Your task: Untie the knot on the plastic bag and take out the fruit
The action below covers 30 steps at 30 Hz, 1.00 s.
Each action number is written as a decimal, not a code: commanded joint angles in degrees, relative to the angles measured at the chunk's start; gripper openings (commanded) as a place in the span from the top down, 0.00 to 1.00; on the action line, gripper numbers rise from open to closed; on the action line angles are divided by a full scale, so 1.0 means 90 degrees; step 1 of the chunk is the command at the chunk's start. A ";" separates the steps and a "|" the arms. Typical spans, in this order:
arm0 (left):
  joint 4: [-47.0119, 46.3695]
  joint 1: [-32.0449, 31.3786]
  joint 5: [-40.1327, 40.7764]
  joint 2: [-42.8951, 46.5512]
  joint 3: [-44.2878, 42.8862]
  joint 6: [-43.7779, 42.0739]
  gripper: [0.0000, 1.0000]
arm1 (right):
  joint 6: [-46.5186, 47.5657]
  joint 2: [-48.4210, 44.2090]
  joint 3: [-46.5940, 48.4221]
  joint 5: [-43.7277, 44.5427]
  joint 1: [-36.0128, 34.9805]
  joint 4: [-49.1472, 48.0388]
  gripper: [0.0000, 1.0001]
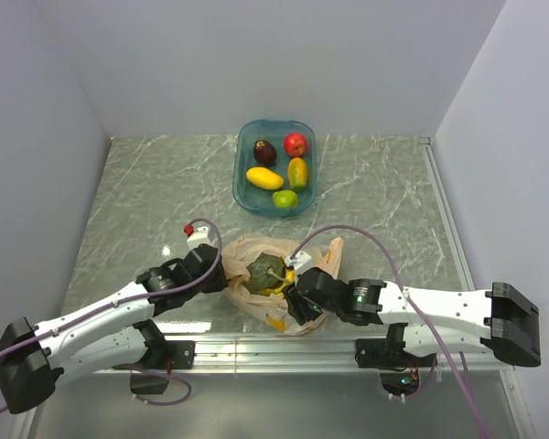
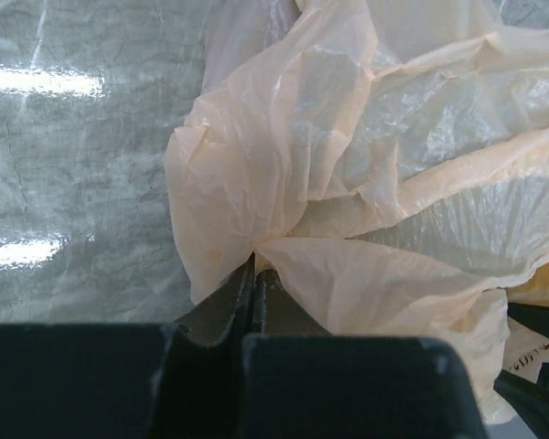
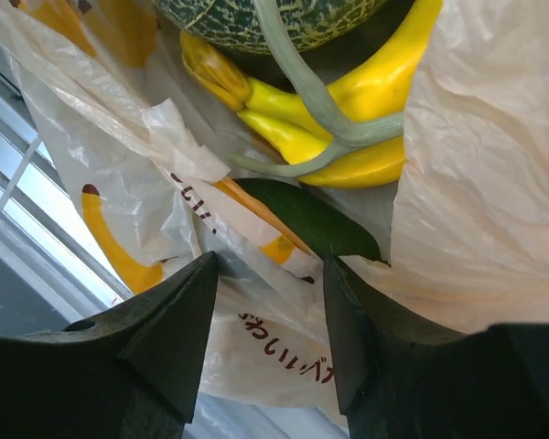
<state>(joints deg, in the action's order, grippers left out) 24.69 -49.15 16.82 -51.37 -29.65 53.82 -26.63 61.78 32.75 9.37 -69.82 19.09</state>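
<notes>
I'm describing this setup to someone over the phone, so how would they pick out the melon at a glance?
Start at the plastic bag on the table's near edge, between the two arms. In its open mouth sits the melon: round, dull green, with a pale stem, resting on yellow bananas. It is much bigger than any fruit in the blue tub behind.

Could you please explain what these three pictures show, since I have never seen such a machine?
Two robot arms are bolted to a marble-patterned table. One picture looks down from above and behind them; the other two come from cameras on each wrist. The left claw is shut on a fold of the plastic bag, which already lies open. The right claw stands open at the bag's mouth, holding nothing. Inside lie a green melon and a banana bunch. Farther back, a blue tub holds a red apple, a lime and other small fruits.
</notes>
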 commanded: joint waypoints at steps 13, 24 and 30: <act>0.0040 0.0011 0.0114 0.0132 -0.0260 -0.0043 0.99 | 0.1601 0.0381 0.1624 0.1001 0.0199 0.0077 0.35; 0.0108 0.0002 0.0260 0.0113 -0.0319 -0.0023 1.00 | 0.1914 0.1339 0.1322 0.0444 0.0424 -0.0939 0.54; 0.0176 0.0002 0.0416 0.0054 -0.0368 0.0103 0.99 | 0.2070 0.1027 0.1107 0.0337 0.0414 -0.0891 1.00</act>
<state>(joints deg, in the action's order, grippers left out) 25.56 -49.15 18.57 -50.76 -30.15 53.93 -9.47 73.82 43.81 13.13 -66.32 12.99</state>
